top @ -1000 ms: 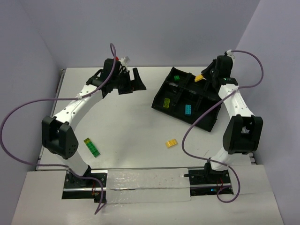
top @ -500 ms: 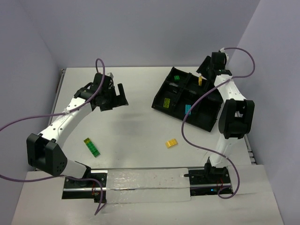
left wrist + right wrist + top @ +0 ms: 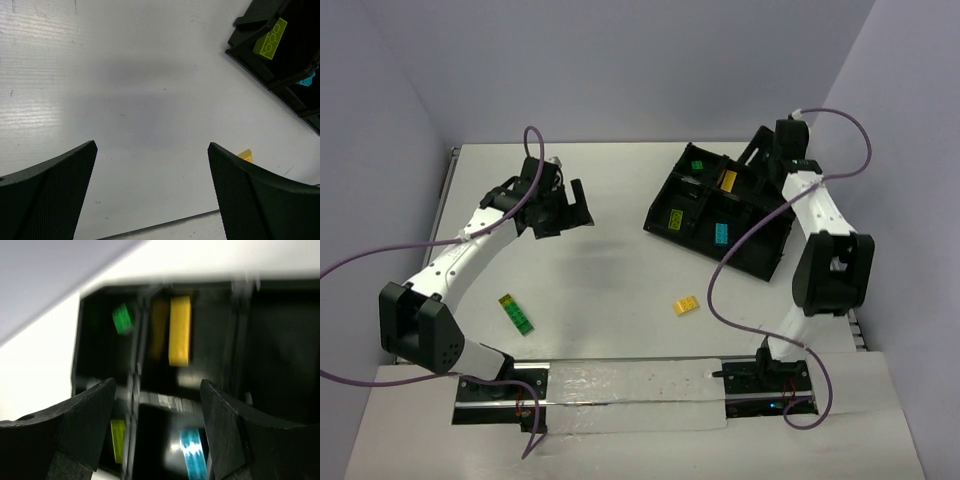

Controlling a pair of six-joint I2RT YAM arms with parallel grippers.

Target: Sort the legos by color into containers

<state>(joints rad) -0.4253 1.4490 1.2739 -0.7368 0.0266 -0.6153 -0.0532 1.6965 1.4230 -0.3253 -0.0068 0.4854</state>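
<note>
1. One black tray (image 3: 760, 255) sits at the far right of the desk (image 3: 610, 270).
2. Six bricks show: four in the tray, two on the desk.
3. In the tray, each in its own compartment, lie a green brick (image 3: 697, 165), a yellow brick (image 3: 728, 181), a lime brick (image 3: 674, 219) and a cyan brick (image 3: 721, 233).
4. On the desk, a green-and-yellow stack (image 3: 516, 313) lies near left, and a loose yellow brick (image 3: 686, 306) lies near the tray.
5. There are two tools. The left tool (image 3: 151, 145) hangs over bare desk, jaws wide and empty. The right tool (image 3: 157, 387) hangs over the tray, jaws parted and empty.
6. A second ago the right tool gripped the yellow brick above the tray; now that brick lies released in its compartment. The left tool has drawn back leftward.
</note>
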